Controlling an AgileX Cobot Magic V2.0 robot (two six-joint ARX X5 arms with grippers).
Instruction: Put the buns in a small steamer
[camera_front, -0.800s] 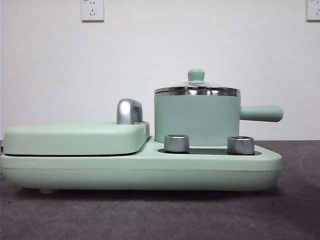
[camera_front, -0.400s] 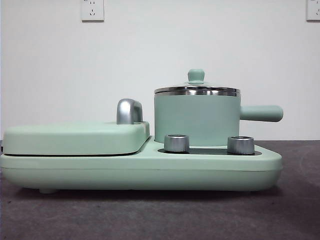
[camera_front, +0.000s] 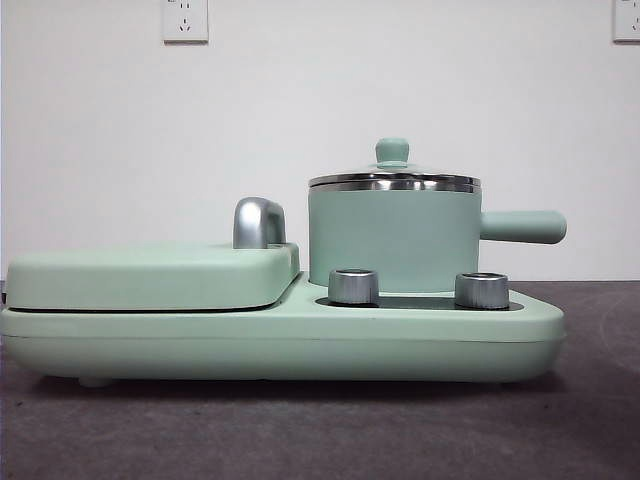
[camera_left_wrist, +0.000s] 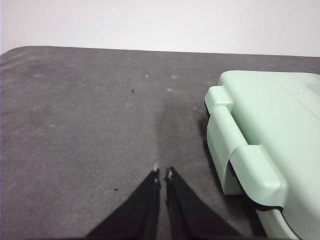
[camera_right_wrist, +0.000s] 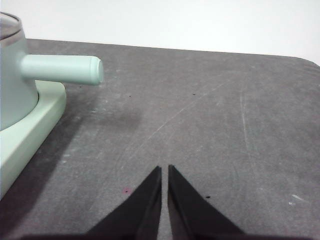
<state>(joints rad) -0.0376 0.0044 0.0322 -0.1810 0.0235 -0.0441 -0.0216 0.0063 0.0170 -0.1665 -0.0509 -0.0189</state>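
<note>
On the grey bench (camera_front: 320, 440) sits a mint-green cooker base (camera_front: 280, 345) with two steel knobs (camera_front: 353, 286) — no legible brand or writing on it. The small steamer (camera_front: 393, 235) stands on its right half, lid on, handle pointing right; the flat griddle lid (camera_front: 150, 277) covers the left. Both the left gripper (camera_left_wrist: 162, 173) and right gripper (camera_right_wrist: 164, 169) hover over bare bench, fingers pressed together, empty. On the far wall — two sockets (camera_front: 185, 20).

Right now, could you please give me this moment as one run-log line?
steamer: lid on | buns: not visible | left gripper: shut, empty, beside griddle lid | right gripper: shut, empty, over table
</note>
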